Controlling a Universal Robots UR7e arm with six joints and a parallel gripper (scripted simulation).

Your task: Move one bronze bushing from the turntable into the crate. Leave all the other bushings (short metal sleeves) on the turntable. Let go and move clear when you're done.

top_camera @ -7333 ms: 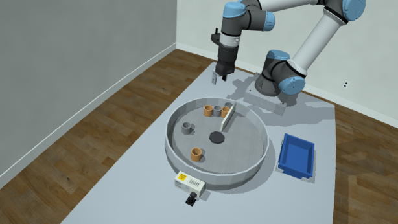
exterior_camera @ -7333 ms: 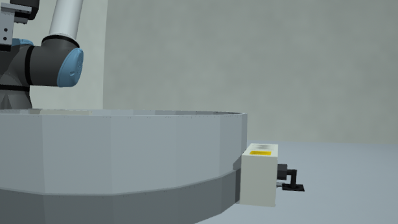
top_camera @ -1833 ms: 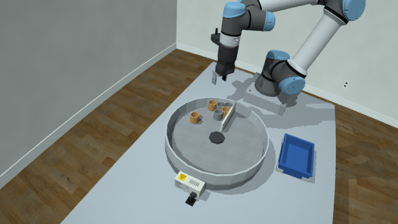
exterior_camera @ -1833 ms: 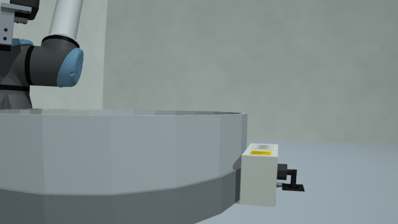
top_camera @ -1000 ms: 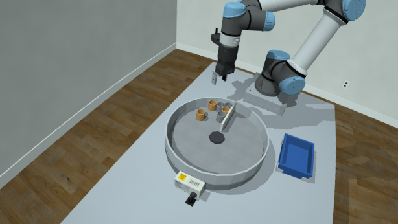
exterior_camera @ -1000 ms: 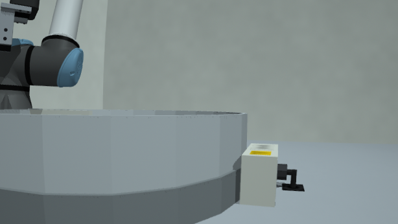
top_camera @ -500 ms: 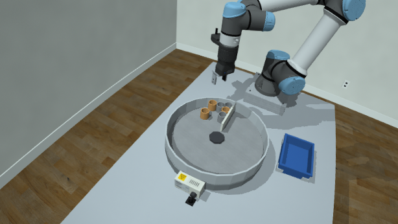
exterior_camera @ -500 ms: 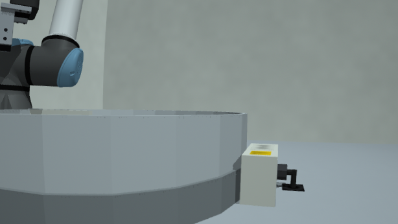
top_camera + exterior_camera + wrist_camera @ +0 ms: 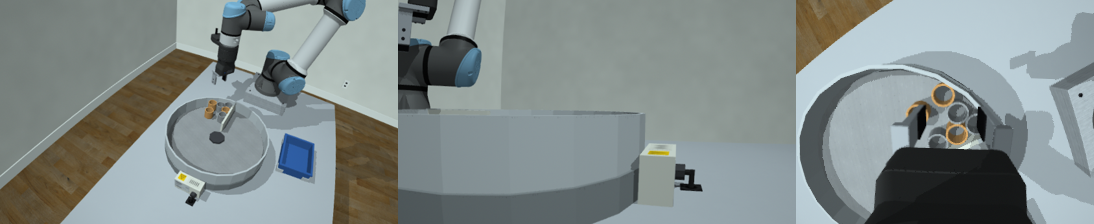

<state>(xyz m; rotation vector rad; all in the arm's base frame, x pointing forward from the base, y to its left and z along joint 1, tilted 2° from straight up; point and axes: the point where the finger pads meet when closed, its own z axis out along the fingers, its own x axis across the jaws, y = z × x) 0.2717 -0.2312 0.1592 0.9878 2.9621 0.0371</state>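
Note:
The turntable (image 9: 196,167) (image 9: 511,152) (image 9: 825,163) holds a cluster of bushings at its far side, beside a white divider fence (image 9: 228,117). Three are bronze: one bronze bushing (image 9: 212,104) (image 9: 943,95) at the back, a second bronze bushing (image 9: 209,112) in front of it, and a third bronze bushing (image 9: 225,110) (image 9: 957,135) by the fence. Three grey bushings (image 9: 220,105) (image 9: 957,112) stand among them. My gripper (image 9: 219,78) (image 9: 951,116) is open and empty, high above the cluster's far edge. The blue crate (image 9: 296,155) sits empty, right of the turntable.
A black hub (image 9: 216,137) marks the turntable's centre. A white control box (image 9: 189,184) (image 9: 657,175) stands against its near wall. The arm's base (image 9: 275,81) stands behind the turntable. The exterior view shows only the turntable wall, not the bushings.

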